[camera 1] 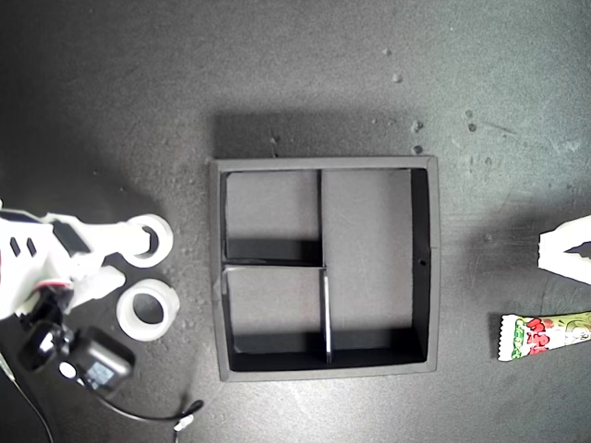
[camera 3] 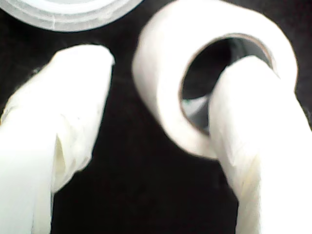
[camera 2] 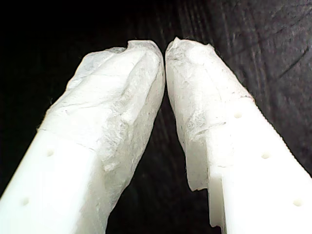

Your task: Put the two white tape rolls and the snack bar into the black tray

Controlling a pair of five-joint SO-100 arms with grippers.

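Your second gripper (camera 3: 161,83) has its white, tape-wrapped fingers (camera 3: 63,107) spread apart: one finger is hooked through the open centre of a white ring-shaped tape roll (camera 3: 195,83), the other sits outside the ring with a gap of dark table between them, so the roll is threaded but not pinched. In the exterior view this gripper (camera 1: 125,254) is at the left edge of the frame, its upper finger inside that roll (camera 1: 148,240). The second white tape roll (camera 1: 148,311), a smooth ring with a round hole, lies flat just below it, close beside the lower finger.

Your first gripper (camera 2: 165,53) shows two blunt fingers (camera 2: 117,102) wrapped in crinkled white tape, tips nearly touching with only a thin slit between them and nothing held. In the exterior view its white tips (camera 1: 568,249) poke in at the right edge.

Just below those tips lies the long green-and-white snack bar with red print and a crimped end (camera 1: 545,337), partly cut off by the frame's right edge.

The square black tray with raised walls (camera 1: 323,268) sits in the middle of the matte black, speckled table (camera 1: 277,74), with two small compartments on the view's left and one long one on its right. A black camera module with a cable (camera 1: 88,360) rides on the arm at the lower left.
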